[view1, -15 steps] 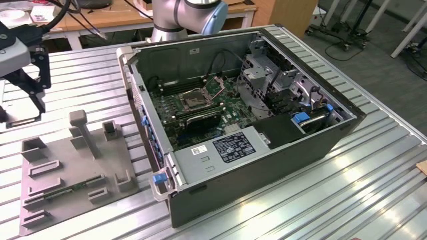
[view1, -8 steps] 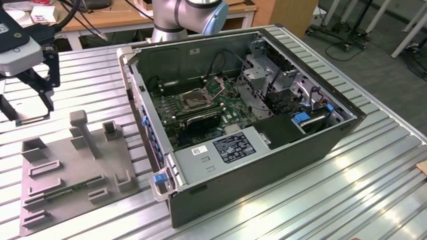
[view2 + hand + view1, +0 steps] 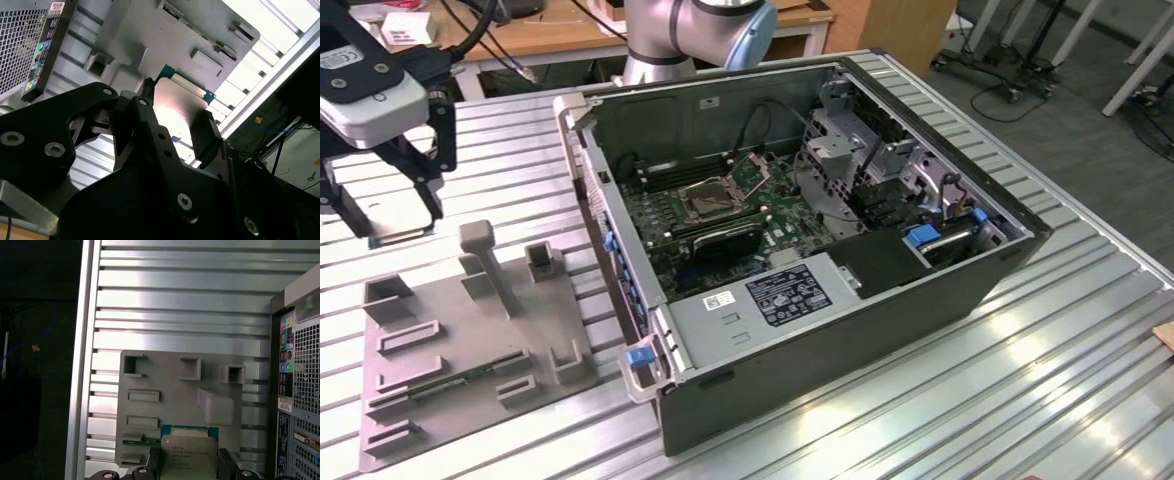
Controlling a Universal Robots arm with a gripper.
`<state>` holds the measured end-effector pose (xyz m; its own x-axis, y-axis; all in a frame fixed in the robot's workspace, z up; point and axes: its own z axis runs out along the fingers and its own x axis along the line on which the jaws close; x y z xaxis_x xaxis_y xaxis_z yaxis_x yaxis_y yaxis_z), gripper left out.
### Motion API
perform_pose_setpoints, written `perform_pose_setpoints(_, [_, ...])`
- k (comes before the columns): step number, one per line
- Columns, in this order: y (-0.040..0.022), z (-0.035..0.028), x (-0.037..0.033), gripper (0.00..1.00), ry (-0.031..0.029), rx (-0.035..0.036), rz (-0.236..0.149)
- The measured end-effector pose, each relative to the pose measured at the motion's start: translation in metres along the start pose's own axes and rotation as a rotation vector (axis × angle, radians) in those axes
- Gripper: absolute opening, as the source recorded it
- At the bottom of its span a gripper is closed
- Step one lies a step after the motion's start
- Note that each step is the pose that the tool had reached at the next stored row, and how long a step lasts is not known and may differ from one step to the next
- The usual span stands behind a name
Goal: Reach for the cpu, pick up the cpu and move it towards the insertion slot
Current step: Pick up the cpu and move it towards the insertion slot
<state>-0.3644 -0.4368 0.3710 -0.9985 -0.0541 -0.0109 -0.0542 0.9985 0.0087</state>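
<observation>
**Chip held up over the grey block**

Black fingers (image 3: 205, 135) sit right up close to you in the second wrist view. They are part of the gripper (image 3: 175, 116), and they press on two sides of the cpu (image 3: 175, 102). The gripper is clamped on the chip. The chip's shiny pale face glows between the fingers.

Look at the first wrist view and you see the same hold. The gripper (image 3: 189, 464) pinches the cpu (image 3: 189, 450) by its edges. A thin green rim shows around the silver top. Behind the chip lies the grey fixture (image 3: 170, 385), flat on the ribbed metal table (image 3: 175, 305). The chip hangs over it.

Now look at the exterior view. The gripper (image 3: 387, 215) is at about 11 o'clock from the grey fixture (image 3: 467, 330). The open computer case (image 3: 854, 320) stands at 3 o'clock from the fixture. Inside it is the insertion slot (image 3: 708, 201), a shiny square frame on the green board. The slot is at about 3 o'clock from the gripper, and the two are well apart.
</observation>
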Motion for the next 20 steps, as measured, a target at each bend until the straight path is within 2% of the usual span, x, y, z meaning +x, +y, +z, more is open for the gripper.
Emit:
perform_pose_setpoints(10, [-0.0001,0.0,-0.0012,0.54,0.0,0.0,0.0])
perform_pose_setpoints(20, [-0.0007,0.0002,-0.0125,0.54,0.0,0.0,0.0])
